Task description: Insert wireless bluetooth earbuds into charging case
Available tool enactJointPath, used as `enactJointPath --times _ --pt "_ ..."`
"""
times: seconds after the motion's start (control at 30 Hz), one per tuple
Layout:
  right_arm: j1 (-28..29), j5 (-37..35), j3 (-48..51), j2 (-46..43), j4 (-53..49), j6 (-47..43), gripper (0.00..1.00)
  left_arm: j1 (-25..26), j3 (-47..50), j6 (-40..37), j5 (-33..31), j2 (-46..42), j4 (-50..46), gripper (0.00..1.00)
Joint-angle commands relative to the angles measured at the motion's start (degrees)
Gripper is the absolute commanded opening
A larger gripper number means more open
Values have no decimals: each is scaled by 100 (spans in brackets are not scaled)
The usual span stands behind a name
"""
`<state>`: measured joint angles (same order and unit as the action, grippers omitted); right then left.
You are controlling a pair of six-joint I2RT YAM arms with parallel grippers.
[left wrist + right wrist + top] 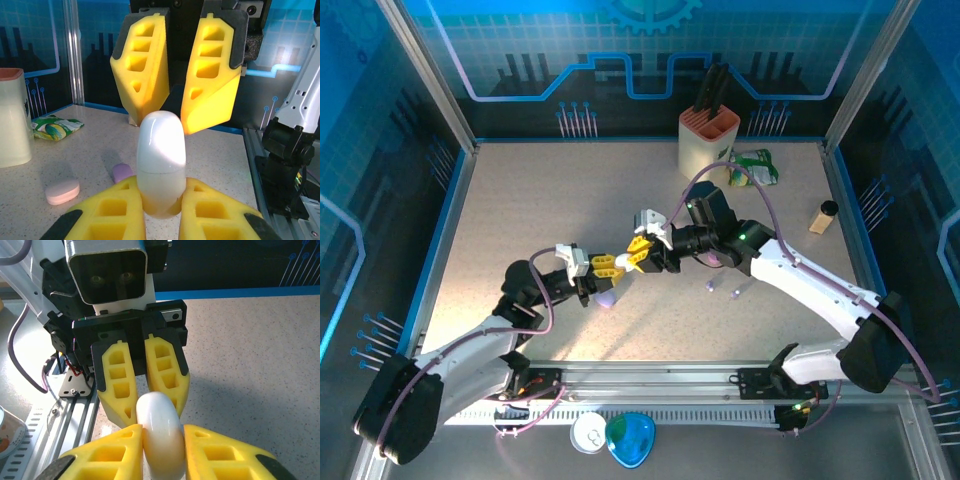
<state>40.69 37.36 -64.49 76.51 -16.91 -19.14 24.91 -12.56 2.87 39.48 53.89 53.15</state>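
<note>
0 earbuds look seated yet, by my read. Both grippers meet over the middle of the bench (pixel 520 200) on 1 white case (pixel 161 150). The left gripper (pixel 606 264) is clamped on the case's lower end, fingers pressed to both sides. The right gripper (pixel 639 252) faces it head-on. In its own wrist view its fingers touch the case on both sides, so I call it closed on the upper end too. The case is held off the bench. A seam runs across it and the lid looks down, not opened.

2 tiny lilac earbuds (pixel 710 287) lie loose on the bench beside the right arm, well apart from the case. 1 pink pebble-shaped piece (pixel 62 191) and 1 lilac piece (pixel 122 172) also sit on the bench beyond the grippers; cannot tell whether those are cases or buds.

Progress: early. Left to do, as I judge it: pull the lid open, hold the case steady, then pick up each bud and seat it.
</note>
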Motion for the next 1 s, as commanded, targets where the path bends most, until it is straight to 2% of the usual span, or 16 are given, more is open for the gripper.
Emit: enactJointPath --times 0.0,0.17,0.3,0.4,0.47,0.63,0.73,0.87,0.97 --pt "-32 88 71 -3 111 26 24 -27 -212 -104 -7 -73 -22 1" --pt "-52 -65 186 -31 382 275 20 -22 -192 -147 -81 -82 -40 12" --pt "-150 -237 309 -15 614 493 20 -25 -160 -165 -153 -80 -12 29" --pt "-277 -301 410 18 798 700 20 -29 -129 -173 -241 -82 -23 33" --pt "-364 -318 519 30 966 838 20 -21 -88 -192 -413 -72 -19 42" --pt "-683 -534 925 183 1523 1282 20 -35 101 -378 -1346 -171 23 74" --pt "-887 -857 1096 409 1800 1711 20 -31 87 -634 -1637 -378 -506 82" --pt "-1023 -1272 1088 914 1918 2190 20 -31 -113 -986 -1515 -633 -1587 99" --pt "-1021 -1431 1053 1412 2180 2624 19 -30 -80 -905 -1786 -702 -1728 99"
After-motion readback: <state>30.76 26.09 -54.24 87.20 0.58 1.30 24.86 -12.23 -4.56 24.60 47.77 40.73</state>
